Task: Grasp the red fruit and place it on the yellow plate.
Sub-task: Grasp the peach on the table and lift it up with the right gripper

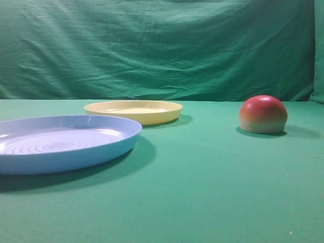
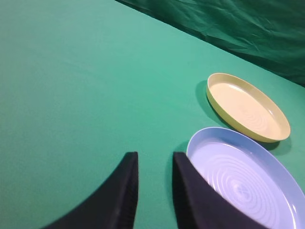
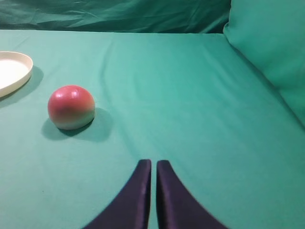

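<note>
Red fruit (image 1: 263,115) sits flat-side down on the green desk (image 1: 202,192), well apart from the yellow plate (image 1: 133,111). Blue ringed plate (image 1: 61,142) lies just beside the yellow one. I see my right fingers (image 3: 153,164) clenched, empty; left fingers (image 2: 155,162) slightly parted, holding nothing.

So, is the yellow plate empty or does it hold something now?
Empty. The yellow plate shows only its bare inside in the left wrist view; the red fruit sits apart on the cloth.
</note>
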Robot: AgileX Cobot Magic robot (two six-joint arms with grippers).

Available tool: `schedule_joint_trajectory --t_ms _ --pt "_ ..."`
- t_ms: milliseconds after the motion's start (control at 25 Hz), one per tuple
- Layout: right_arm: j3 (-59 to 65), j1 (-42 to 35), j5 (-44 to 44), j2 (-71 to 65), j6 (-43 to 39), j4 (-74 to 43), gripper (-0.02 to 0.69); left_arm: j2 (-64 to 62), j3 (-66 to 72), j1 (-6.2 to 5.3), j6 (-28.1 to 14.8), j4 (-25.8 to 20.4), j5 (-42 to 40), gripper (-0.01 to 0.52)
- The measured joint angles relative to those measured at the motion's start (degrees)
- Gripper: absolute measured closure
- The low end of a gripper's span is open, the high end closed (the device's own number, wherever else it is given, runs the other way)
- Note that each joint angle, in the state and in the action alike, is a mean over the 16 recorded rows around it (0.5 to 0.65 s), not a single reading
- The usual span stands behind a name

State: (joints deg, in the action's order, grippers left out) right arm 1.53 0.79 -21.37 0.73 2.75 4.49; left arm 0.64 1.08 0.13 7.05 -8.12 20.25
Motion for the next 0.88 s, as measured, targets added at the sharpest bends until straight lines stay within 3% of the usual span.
schedule_joint_trajectory --t_ms 880 --pt "0.0 0.0 0.0 0.0 0.0 0.0 0.665 0.0 0.0 0.00 0.0 0.0 0.0 0.357"
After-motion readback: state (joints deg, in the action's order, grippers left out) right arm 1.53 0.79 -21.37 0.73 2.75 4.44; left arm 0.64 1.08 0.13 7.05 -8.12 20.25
